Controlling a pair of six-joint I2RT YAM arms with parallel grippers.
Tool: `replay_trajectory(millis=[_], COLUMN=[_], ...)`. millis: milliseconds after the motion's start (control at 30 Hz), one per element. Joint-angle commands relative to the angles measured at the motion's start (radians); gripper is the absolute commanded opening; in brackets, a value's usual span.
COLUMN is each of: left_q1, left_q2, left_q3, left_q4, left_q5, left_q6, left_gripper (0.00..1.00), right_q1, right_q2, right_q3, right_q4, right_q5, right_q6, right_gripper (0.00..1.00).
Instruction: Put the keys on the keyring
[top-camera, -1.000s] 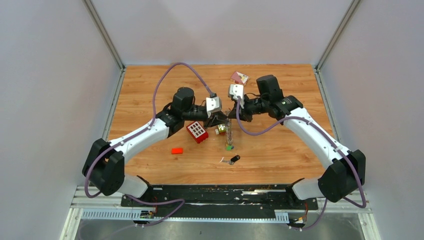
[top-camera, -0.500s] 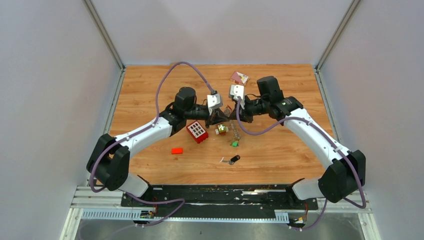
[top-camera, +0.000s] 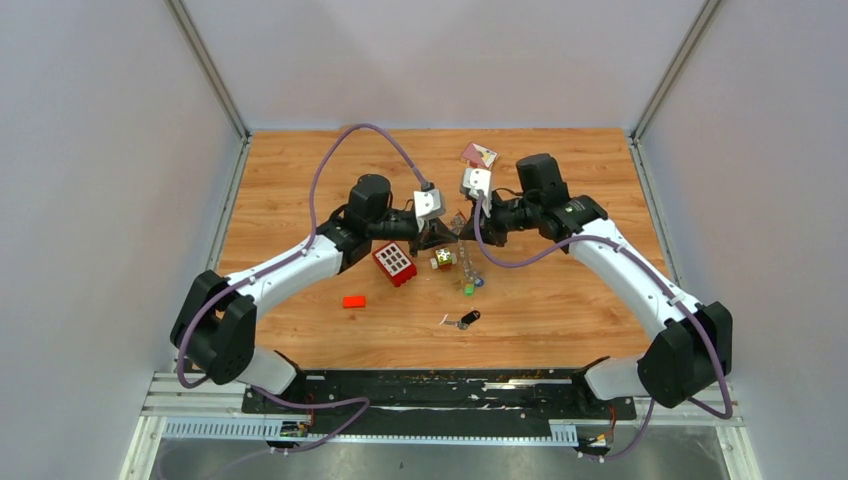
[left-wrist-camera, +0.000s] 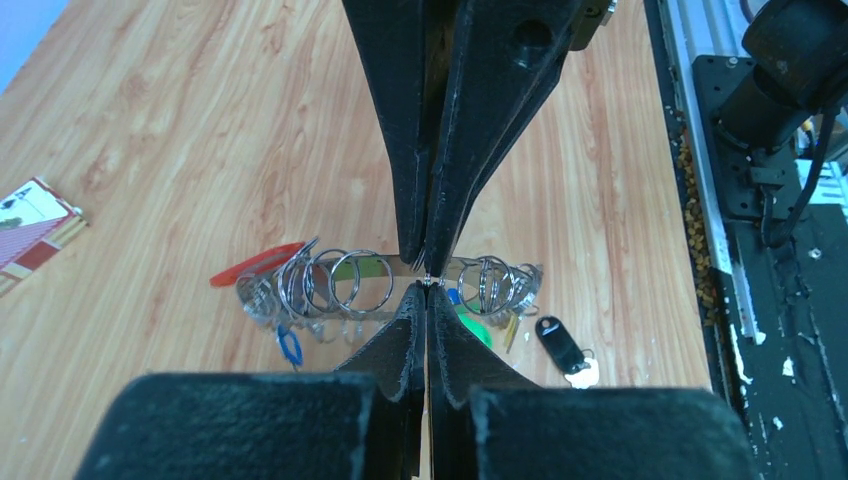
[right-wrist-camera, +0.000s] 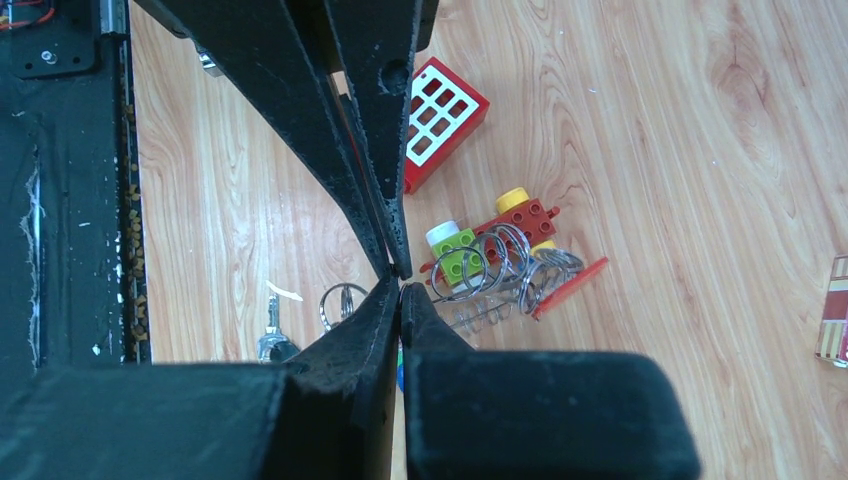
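Since a second ago my left gripper (top-camera: 450, 235) has snapped closed and the keyring (top-camera: 466, 268), which hung straight down, now dangles slanted off to the right. From above, both my arms meet over the middle of the table (top-camera: 300, 180), my right gripper (top-camera: 464, 230) tip to tip with the left, the keyring hanging just below them. A red window brick (top-camera: 395, 263) and a toy car (top-camera: 442, 258) sit just left of it, a small red brick (top-camera: 353, 301) lies nearer my bases, a black key (top-camera: 465, 319) rests loose on the wood, and a card (top-camera: 478, 155) lies at the far side. Over to the left wrist: my left gripper (left-wrist-camera: 426, 275) is clenched on the thin wire of the keyring (left-wrist-camera: 345, 283), small rings bunched on both sides of my tips. A red-headed key (left-wrist-camera: 255, 267) sticks out at the left end, a blue key (left-wrist-camera: 290, 347) hangs under it, a green key (left-wrist-camera: 472, 330) shows just right of my fingers, and the black key (left-wrist-camera: 560, 343) lies beyond on the table. Now the right wrist: my right gripper (right-wrist-camera: 400, 280) is pinched tight too, and the keyring (right-wrist-camera: 500, 262) fans out from my tips, so I read it as gripped. It hangs over the toy car (right-wrist-camera: 520, 212), with the red-headed key (right-wrist-camera: 568, 285) at its far end and the window brick (right-wrist-camera: 442, 118) beyond.
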Motion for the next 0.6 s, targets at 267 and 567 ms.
replay_trajectory(millis=[267,567], left_q1=[-0.008,-0.008], left_q2=[-0.081,-0.086], left_q3=[0.011,0.034], left_q4=[-0.110,-0.110], left_q5=[-0.060,-0.074], left_q6=[0.159,0.162], left_gripper=[0.00,0.00], right_q1=[-0.076,-0.094], right_q2=[0.010,0.043], right_q3=[0.019,0.021], right_q4=[0.090,0.070], right_q5=[-0.096,-0.132], right_q6=[0.063,0.058], right_gripper=[0.00,0.13])
